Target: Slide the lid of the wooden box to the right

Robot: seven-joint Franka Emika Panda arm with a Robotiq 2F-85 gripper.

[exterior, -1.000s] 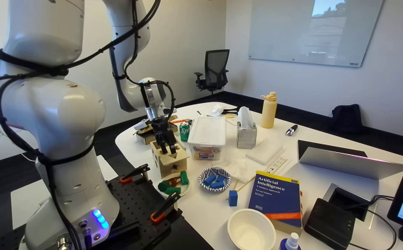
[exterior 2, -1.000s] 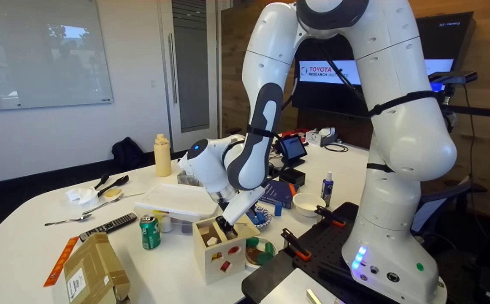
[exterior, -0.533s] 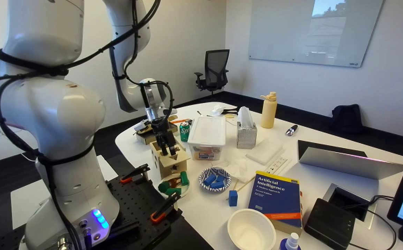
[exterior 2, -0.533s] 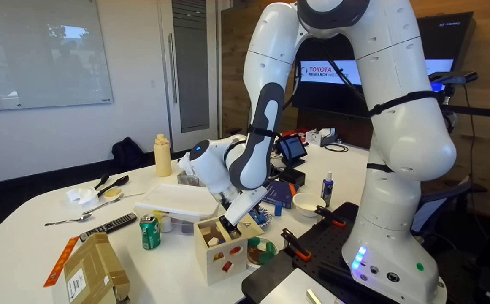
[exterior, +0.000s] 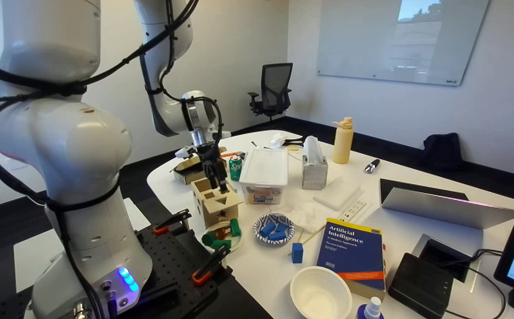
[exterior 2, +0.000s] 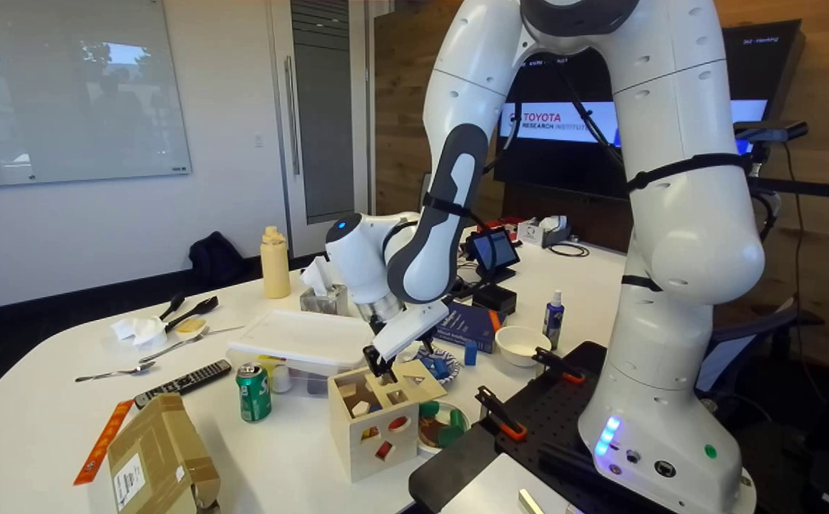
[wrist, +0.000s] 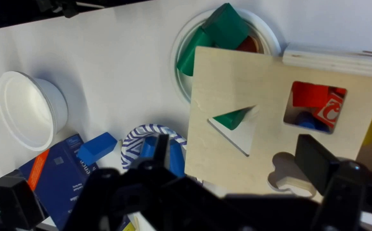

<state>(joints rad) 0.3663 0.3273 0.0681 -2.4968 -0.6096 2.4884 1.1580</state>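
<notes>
The wooden box is a pale cube-shaped sorter with shaped holes in its sides; it shows in both exterior views. Its lid, a thin pale panel with triangle, square and clover holes, lies partly slid off and overhangs one side. Behind it the box top is open, showing loose blocks inside. In the wrist view the lid spans beneath my jaws. My gripper, also seen in the wrist view, is open and empty, just above the lid; one finger is over the clover hole. Whether it touches the lid I cannot tell.
A plate of green blocks sits under the overhang side. A patterned bowl with blue blocks is close by. A lidded plastic container and a green can stand beside the box. Black clamps edge the robot's base.
My gripper has risen a little over the lid. The box and lid shifted very slightly between the two earlier moments and have stayed still since.
</notes>
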